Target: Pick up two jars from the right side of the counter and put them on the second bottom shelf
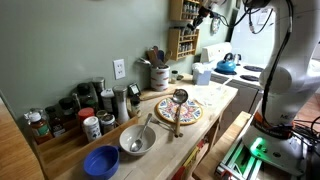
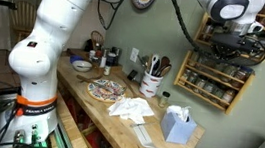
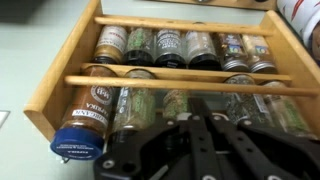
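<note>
The brown wooden spice rack (image 2: 222, 66) hangs on the wall above the counter's (image 1: 215, 100) end, its tiers lined with small dark jars. It also shows in an exterior view as the spice rack (image 1: 183, 38). My gripper (image 2: 239, 40) is up against the rack's upper part. In the wrist view my gripper (image 3: 200, 108) is shut, its fingers pressed together with nothing between them. The tips lie over the nearer of two jar rows (image 3: 170, 100). I cannot tell whether this is the second bottom shelf. More jars (image 1: 75, 112) stand grouped on the counter.
On the counter are a blue bowl (image 1: 101, 161), a white bowl (image 1: 137, 140), a patterned plate (image 1: 180, 110) with a ladle across it, a utensil crock (image 2: 151, 83), a tissue box (image 2: 176, 123) and a crumpled cloth (image 2: 131, 108). A blue kettle (image 1: 226, 66) sits on the stove.
</note>
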Controlling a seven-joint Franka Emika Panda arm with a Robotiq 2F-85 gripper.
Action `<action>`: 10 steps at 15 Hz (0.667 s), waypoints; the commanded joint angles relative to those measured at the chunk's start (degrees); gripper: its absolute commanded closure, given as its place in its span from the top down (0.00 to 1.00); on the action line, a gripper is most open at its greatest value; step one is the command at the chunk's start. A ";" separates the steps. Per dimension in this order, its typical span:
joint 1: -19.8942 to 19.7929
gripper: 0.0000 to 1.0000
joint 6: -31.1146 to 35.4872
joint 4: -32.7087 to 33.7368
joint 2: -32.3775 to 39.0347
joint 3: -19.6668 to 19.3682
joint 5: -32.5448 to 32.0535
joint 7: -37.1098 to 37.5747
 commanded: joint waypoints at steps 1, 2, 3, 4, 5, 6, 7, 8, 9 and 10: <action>0.01 0.00 -4.27 -0.98 -1.24 -0.28 -1.93 -1.03; 0.02 0.00 -4.74 -0.98 -1.27 -0.33 -2.26 -1.12; 0.04 0.00 -5.15 -0.95 -1.29 -0.40 -2.66 -1.10; 0.08 0.00 -5.39 -0.98 -1.30 -0.47 -3.17 -1.08; 0.10 0.00 -5.50 -1.06 -1.36 -0.48 -3.61 -1.13; 0.09 0.00 -5.52 -1.11 -1.40 -0.47 -3.96 -1.19; 0.07 0.00 -5.58 -1.15 -1.44 -0.45 -4.22 -1.21; 0.06 0.00 -5.56 -1.17 -1.49 -0.41 -4.41 -1.25; 0.02 0.00 -5.73 -1.15 -1.55 -0.34 -4.47 -1.35; -0.03 0.00 -5.94 -1.08 -1.60 -0.26 -4.33 -1.31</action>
